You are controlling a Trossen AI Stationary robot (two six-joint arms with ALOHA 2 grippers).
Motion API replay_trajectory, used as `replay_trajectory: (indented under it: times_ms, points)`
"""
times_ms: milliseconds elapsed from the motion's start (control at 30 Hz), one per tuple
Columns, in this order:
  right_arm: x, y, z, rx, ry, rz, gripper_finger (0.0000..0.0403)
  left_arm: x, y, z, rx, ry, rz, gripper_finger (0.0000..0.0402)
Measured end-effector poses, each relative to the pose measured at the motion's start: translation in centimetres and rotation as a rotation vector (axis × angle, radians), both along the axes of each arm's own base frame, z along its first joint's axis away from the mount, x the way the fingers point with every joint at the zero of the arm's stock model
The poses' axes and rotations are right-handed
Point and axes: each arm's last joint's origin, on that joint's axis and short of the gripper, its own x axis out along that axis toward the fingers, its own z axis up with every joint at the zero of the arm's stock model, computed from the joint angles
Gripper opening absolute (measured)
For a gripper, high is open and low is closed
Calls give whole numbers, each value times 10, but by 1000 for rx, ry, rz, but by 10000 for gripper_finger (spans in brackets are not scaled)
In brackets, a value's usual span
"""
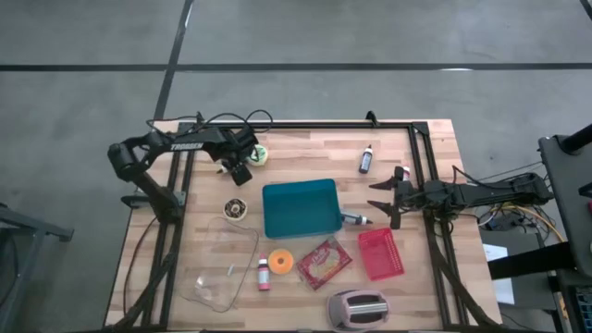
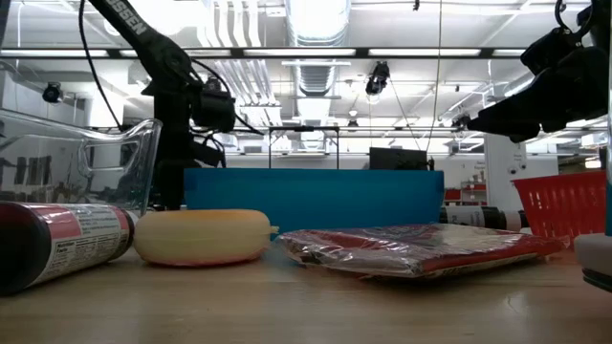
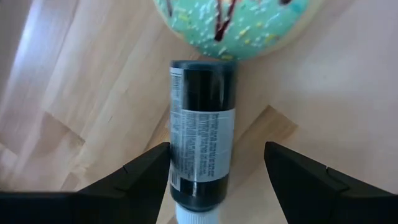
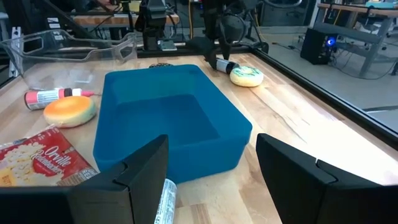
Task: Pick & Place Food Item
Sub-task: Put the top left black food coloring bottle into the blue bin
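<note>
A dark bottle (image 3: pixel 201 134) lies on the desk near its far left corner, its end touching a green frosted donut (image 3: pixel 233 25). The left gripper (image 3: pixel 217 171) hangs over the bottle, fingers wide on either side, not gripping. The right gripper (image 4: pixel 211 180) waits open near the blue bin (image 4: pixel 168 121).

Dark bottle (image 3: pixel 201 134) lies flat, seemingly touching green donut (image 3: pixel 236 22).
</note>
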Motion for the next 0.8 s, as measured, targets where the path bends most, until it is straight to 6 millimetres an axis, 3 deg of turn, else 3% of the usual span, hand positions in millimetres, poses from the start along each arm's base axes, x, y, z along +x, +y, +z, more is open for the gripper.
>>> replay_trajectory:
  times_ms: [400,800]
  points:
    - [0,0,0,7,-5,-2,237,0,2,-9,-21,31,-7,245]
    - [0,0,0,6,-5,-2,237,0,2,-8,-17,32,-7,106]
